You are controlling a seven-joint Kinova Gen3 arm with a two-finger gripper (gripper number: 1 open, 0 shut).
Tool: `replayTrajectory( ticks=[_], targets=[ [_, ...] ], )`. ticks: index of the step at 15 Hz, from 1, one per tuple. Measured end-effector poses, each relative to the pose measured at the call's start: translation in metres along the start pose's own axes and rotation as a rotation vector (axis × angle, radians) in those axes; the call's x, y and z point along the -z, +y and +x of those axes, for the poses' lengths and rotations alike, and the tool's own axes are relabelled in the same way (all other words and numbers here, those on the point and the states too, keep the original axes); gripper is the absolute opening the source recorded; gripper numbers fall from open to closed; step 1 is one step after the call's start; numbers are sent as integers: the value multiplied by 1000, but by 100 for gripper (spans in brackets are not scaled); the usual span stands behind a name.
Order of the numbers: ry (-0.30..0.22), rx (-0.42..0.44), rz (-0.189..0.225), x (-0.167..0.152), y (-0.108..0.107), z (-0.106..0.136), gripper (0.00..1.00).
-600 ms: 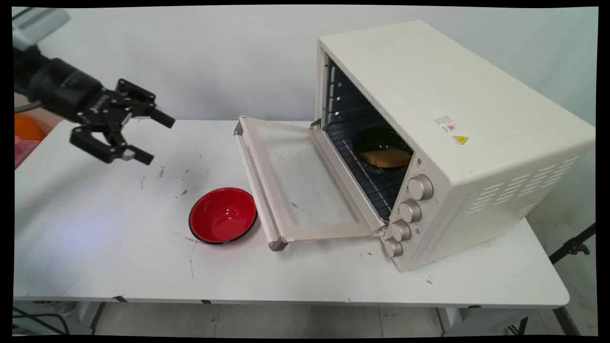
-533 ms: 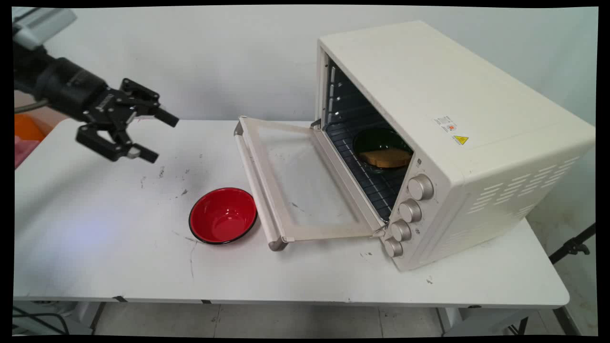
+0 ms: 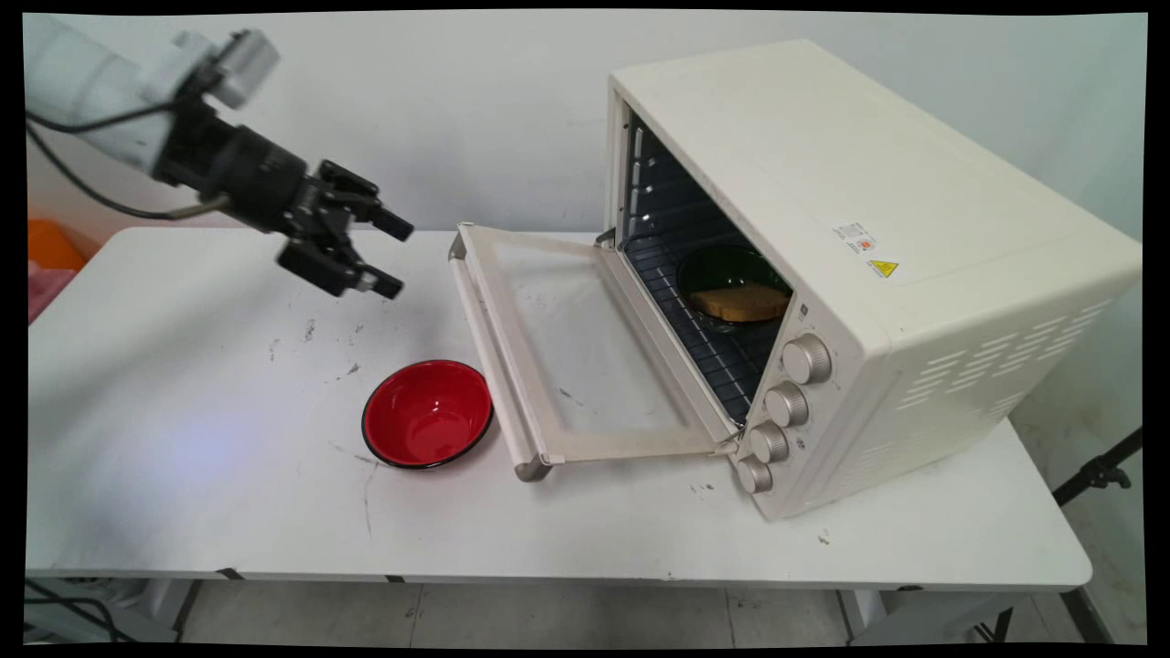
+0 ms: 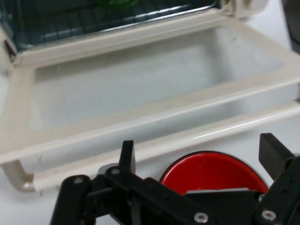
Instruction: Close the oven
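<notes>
jaws: jaws (image 3: 388, 258) spread wide, holding nothing, hanging above the tabletop (image 3: 183, 457).
nearest: oven door (image 3: 567, 356), let down flat, at 3 o'clock; red bowl (image 3: 428, 413) at 5 o'clock, beside the door handle (image 3: 484, 347).
oven: toaster oven (image 3: 823, 274); green dish (image 3: 727, 274) holding toast (image 3: 739, 302) on the rack.
writing: yellow warning sticker (image 3: 882, 268) on top, wording unreadable.

Oven door (image 3: 585, 356) down, cavity open
</notes>
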Motion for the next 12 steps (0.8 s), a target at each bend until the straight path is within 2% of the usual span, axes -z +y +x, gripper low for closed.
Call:
replayTrajectory(
  ticks=[5,8,12],
  targets=[
    [-75,53,56,-34,-8,-1,100],
    [-139,88,89,-55,-14,-6,100],
    [-196,116,113,-75,-21,-13,100]
  ],
)
